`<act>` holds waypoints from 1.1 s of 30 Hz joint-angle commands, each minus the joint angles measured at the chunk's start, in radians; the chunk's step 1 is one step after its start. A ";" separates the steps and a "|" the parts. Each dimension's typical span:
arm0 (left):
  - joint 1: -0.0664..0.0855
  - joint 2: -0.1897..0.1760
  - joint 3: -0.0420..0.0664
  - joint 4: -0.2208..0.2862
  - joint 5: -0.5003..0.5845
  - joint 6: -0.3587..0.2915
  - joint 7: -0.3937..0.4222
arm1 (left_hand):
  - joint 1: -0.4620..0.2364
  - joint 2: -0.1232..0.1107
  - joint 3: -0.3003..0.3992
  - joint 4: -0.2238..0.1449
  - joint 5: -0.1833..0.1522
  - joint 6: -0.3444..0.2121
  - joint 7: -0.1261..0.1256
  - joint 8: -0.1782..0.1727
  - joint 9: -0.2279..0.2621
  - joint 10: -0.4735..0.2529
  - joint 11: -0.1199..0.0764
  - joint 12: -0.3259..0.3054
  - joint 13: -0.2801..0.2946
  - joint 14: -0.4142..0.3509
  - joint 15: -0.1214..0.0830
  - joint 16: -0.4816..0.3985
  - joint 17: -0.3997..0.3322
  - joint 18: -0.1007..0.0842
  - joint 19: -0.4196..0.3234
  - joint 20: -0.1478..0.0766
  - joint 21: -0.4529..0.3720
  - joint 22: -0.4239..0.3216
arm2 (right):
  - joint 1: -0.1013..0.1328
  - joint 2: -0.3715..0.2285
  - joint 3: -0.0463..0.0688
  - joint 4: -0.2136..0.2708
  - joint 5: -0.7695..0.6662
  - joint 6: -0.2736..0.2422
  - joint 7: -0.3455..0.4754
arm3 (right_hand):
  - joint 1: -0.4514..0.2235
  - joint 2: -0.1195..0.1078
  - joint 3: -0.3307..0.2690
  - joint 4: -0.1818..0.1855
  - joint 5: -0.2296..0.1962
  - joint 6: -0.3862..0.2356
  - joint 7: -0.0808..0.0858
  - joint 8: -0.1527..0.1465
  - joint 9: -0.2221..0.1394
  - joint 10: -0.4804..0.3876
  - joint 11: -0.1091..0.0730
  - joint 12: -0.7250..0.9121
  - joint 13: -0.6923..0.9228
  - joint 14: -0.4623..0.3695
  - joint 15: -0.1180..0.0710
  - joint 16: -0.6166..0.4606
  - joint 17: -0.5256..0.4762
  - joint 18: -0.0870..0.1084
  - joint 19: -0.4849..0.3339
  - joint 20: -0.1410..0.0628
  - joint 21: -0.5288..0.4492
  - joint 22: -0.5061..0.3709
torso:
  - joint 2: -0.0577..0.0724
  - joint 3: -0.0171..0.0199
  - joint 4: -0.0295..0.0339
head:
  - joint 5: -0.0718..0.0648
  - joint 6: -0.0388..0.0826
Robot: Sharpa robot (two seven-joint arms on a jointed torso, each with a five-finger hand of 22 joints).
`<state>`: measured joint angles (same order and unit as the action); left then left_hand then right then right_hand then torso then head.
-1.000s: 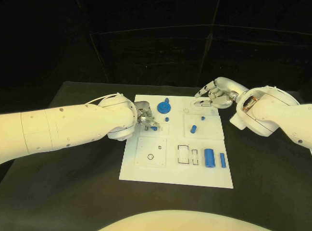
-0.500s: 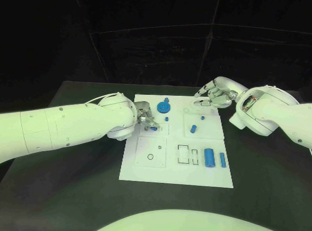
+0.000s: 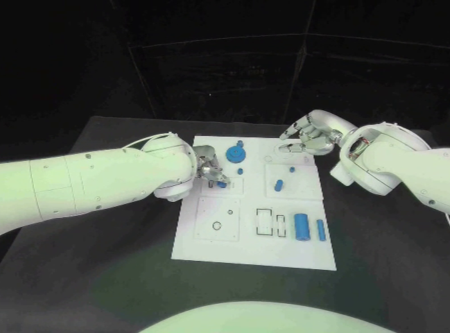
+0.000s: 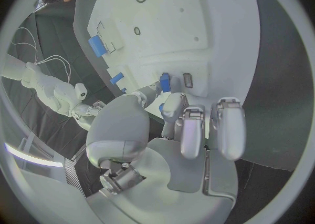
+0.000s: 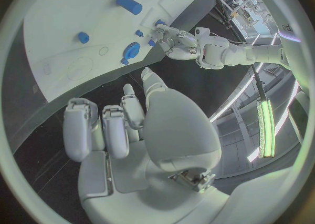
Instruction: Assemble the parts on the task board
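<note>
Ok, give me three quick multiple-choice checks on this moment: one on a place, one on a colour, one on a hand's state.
1. Where is the right hand?
A. at the board's far right corner
B. over the board's near edge
C. off the table

2. What colour are the parts, such as the large cylinder?
A. red
B. blue
C. yellow

3. What is the left hand doing?
A. lying flat and open
B. pinching a small part at the board
C. holding the large cylinder

Answers: 1 A, the head view shows it at that corner. 2 B, all parts look blue. 3 B, the left wrist view shows fingertips on the small part.
</note>
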<state>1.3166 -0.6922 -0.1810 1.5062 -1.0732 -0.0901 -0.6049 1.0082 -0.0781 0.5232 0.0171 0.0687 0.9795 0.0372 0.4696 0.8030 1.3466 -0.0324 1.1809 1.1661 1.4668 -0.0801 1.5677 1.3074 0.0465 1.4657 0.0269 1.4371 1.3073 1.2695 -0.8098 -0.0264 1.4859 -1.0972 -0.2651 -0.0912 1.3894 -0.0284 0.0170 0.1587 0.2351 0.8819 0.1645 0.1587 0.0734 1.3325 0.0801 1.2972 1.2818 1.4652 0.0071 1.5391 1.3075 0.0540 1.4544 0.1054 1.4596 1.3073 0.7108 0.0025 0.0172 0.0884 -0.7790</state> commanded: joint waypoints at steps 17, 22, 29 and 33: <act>0.000 0.021 -0.001 -0.030 0.016 0.017 -0.006 | -0.001 0.020 -0.145 0.034 -0.005 0.016 -0.001 -0.001 0.007 0.010 0.000 0.016 0.013 0.104 -0.010 0.003 0.263 -0.007 0.044 -0.008 0.007 0.105 | 0.002 0.004 0.001 -0.006 0.002 0.006 0.002 | -0.004 0.008 -0.007 0.003 0.004 0.006 0.001 0.005 0.000 -0.003 -0.002 -0.002 -0.003 0.089 -0.005 -0.006 0.196 0.000 -0.009 0.002 -0.007 0.000 | 0.000 0.0003 0.0002 | -0.002 -0.005; 0.000 0.025 -0.001 -0.036 0.016 0.017 -0.006 | -0.001 0.021 -0.150 0.035 -0.005 0.017 -0.002 -0.001 0.008 0.010 0.000 0.016 0.013 0.104 -0.011 0.003 0.263 -0.008 0.044 -0.008 0.008 0.106 | 0.002 0.004 0.001 -0.006 0.002 0.007 0.001 | -0.005 0.008 -0.008 0.004 0.005 0.006 0.001 0.005 0.000 -0.004 -0.002 -0.003 -0.004 0.088 -0.005 -0.007 0.195 0.001 -0.010 0.002 -0.008 -0.002 | 0.000 0.0001 0.0004 | -0.002 -0.004; 0.001 0.029 -0.001 -0.040 0.016 0.025 -0.006 | -0.012 0.020 -0.216 0.058 -0.005 0.022 -0.004 0.004 0.014 0.018 -0.003 0.026 0.022 0.104 -0.013 0.003 0.263 -0.009 0.047 -0.010 0.012 0.113 | 0.002 0.004 0.001 -0.006 0.002 0.009 0.001 | -0.005 0.008 -0.008 0.004 0.005 0.005 0.001 0.005 0.000 -0.004 -0.002 -0.003 -0.004 0.088 -0.005 -0.007 0.195 0.001 -0.011 0.002 -0.009 -0.002 | 0.000 0.0004 0.0001 | -0.005 -0.006; 0.001 0.030 -0.001 -0.042 0.016 0.030 -0.006 | -0.013 0.021 -0.253 0.070 -0.006 0.023 -0.005 0.005 0.017 0.019 -0.004 0.027 0.023 0.104 -0.014 0.003 0.263 -0.010 0.049 -0.012 0.015 0.117 | 0.002 0.004 0.001 -0.007 0.002 0.010 0.002 | -0.005 0.007 -0.009 0.004 0.005 0.005 0.001 0.005 -0.001 -0.004 -0.002 -0.003 -0.004 0.088 -0.005 -0.007 0.195 0.001 -0.012 0.002 -0.010 -0.005 | -0.001 0.0005 0.0005 | -0.006 -0.006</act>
<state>1.3175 -0.6634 -0.1818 1.4648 -1.0611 -0.0765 -0.6055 1.0023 -0.0575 0.2751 0.0863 0.0664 0.9923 0.0324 0.4697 0.8183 1.3564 -0.0358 1.2042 1.1881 1.4670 -0.0875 1.5677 1.3073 0.0465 1.4657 0.0197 1.4489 1.3078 1.2695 -0.8062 -0.0264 1.4785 -1.0971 -0.2618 -0.0918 1.3895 -0.0285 0.0143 0.1614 0.2351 0.8819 0.1644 0.1587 0.0734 1.3326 0.0802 1.2972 1.2791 1.4652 0.0071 1.5354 1.3074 0.0541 1.4508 0.1090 1.4553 1.3044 0.7103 0.0027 0.0173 0.0829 -0.7851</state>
